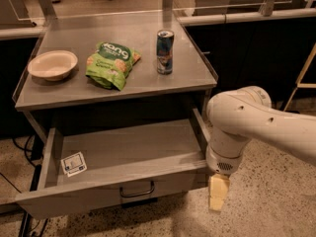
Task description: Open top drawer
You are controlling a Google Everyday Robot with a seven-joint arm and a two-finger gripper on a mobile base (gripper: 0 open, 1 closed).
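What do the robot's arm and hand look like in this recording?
The arm is a smooth, rounded white shell with a bulbous joint, small dark dots and a perforated patch near the wrist. The hand is pale yellow and blocky, and hangs by a front corner of the top drawer. No cables show.
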